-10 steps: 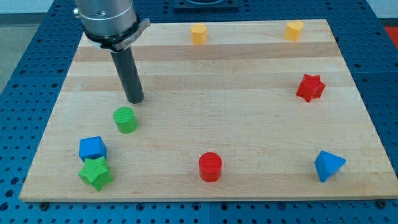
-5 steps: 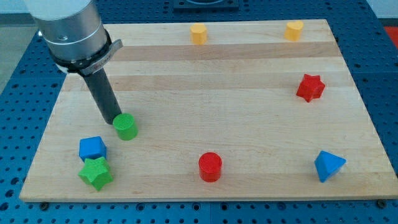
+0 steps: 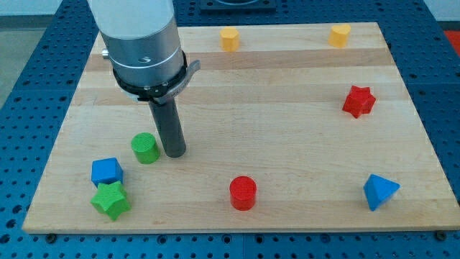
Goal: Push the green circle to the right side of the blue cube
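The green circle [image 3: 145, 148] is a short green cylinder on the wooden board, at the lower left. The blue cube [image 3: 106, 172] lies below and to the left of it, a small gap apart. My tip [image 3: 175, 152] stands just to the right of the green circle, very close to its right side. The dark rod rises from the tip to the grey arm body at the view's top left.
A green star [image 3: 111, 200] sits right below the blue cube. A red cylinder [image 3: 243, 193] is at bottom centre, a blue triangular block [image 3: 379, 191] at bottom right, a red star [image 3: 358, 101] at right, two yellow blocks [image 3: 228, 39] [image 3: 339, 34] along the top edge.
My tip went from above the green circle to its left side, then over to its right side. The green circle shifted slightly downward. The other blocks have not moved.
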{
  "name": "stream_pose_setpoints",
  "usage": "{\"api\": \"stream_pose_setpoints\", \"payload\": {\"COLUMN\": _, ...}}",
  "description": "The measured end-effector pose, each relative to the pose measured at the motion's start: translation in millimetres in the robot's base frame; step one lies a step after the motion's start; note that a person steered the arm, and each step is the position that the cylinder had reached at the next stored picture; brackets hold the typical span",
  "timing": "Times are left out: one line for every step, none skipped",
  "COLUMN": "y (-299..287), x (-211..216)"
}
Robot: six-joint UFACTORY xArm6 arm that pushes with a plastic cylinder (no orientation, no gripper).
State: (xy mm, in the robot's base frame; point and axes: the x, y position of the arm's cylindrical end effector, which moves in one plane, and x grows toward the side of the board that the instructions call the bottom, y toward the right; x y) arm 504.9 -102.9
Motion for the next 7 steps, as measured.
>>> {"api": "stream_pose_setpoints", "payload": {"y": 0, "x": -16}}
{"api": "stream_pose_setpoints", "payload": {"y": 2, "x": -52}}
{"api": "stream_pose_setpoints", "payload": {"y": -14, "x": -53}}
{"api": "stream_pose_setpoints", "payload": {"y": -36, "x": -39}}
{"api": "stream_pose_setpoints", "payload": {"y": -56, "x": -25}}
{"api": "stream_pose_setpoints", "payload": {"y": -72, "x": -9}}
{"api": "stream_pose_setpoints", "payload": {"y": -80, "x": 0}}
